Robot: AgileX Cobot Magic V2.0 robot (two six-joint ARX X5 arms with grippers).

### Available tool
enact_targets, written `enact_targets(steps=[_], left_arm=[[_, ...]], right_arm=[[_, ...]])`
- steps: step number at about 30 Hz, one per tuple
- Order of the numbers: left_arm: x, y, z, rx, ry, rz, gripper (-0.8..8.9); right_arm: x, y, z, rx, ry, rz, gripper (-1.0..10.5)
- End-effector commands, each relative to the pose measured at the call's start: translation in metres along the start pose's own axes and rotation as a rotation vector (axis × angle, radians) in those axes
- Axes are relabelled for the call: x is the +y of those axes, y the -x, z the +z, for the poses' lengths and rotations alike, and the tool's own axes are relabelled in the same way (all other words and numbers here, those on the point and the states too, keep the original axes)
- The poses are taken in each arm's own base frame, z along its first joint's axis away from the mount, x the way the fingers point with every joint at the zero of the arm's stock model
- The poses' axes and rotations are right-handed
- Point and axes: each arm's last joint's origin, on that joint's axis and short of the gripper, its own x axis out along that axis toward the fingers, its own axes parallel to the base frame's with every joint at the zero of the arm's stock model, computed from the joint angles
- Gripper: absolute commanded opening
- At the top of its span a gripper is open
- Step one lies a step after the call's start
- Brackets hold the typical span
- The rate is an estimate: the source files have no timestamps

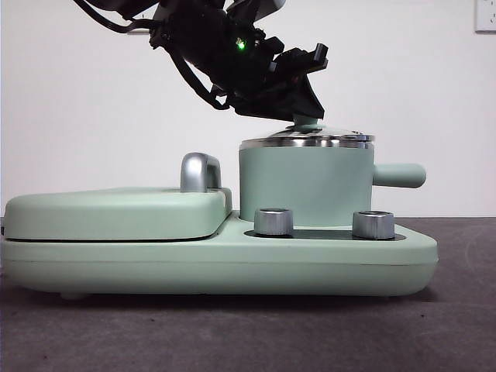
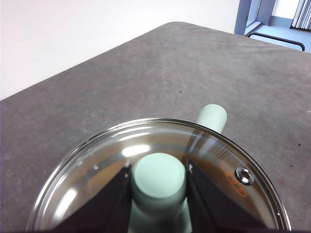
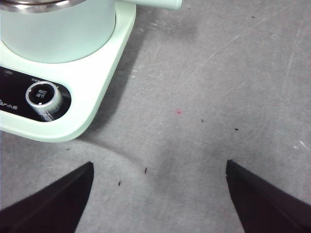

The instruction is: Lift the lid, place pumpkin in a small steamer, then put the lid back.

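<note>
- the left gripper (image 1: 308,118) comes down at a slant from the upper left in the front view, its two black jaws clamped on either side of the mint-green knob (image 2: 159,180) of the lid (image 2: 146,160).
- the lid (image 1: 308,140) sits on the steel rim of the small steamer (image 1: 304,186), closing it; through the glass in the left wrist view there is only a brownish-orange tint and reflections, so what lies inside cannot be made out.
- the steamer's stubby side handle (image 1: 399,175) points away to the right in the front view, clear of the gripper.
- the steamer stands on a mint-green base (image 1: 232,263), with two metal dials (image 1: 273,221) in front of it.
- beside the steamer on the same base lies the wide flat griddle cover (image 1: 116,213), with its chrome handle (image 1: 199,172) just beside the steamer's wall.
- the right gripper (image 3: 158,194) hangs over bare grey table (image 3: 218,97) near the base's corner (image 3: 92,121), jaws spread wide and holding nothing.
- the pumpkin does not show plainly in any view.
</note>
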Motion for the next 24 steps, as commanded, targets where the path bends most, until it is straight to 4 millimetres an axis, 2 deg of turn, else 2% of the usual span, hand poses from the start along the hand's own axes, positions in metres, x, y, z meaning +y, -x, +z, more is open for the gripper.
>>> enact_targets(steps=[1, 12, 24], left_arm=[[-0.003, -0.006, 0.005, -0.02, -0.014, -0.003, 0.1], [-0.004, -0.005, 0.002, 0.027, -0.013, 0.034, 0.1], [-0.007, -0.005, 0.017, -0.027, -0.021, 0.03, 0.1]], right_arm=[[0.0, 0.0, 0.002, -0.01, -0.009, -0.013, 4.2], [0.0, 0.0, 0.002, -0.01, -0.009, -0.013, 4.2], [0.0, 0.0, 0.001, -0.009, -0.009, -0.013, 4.2]])
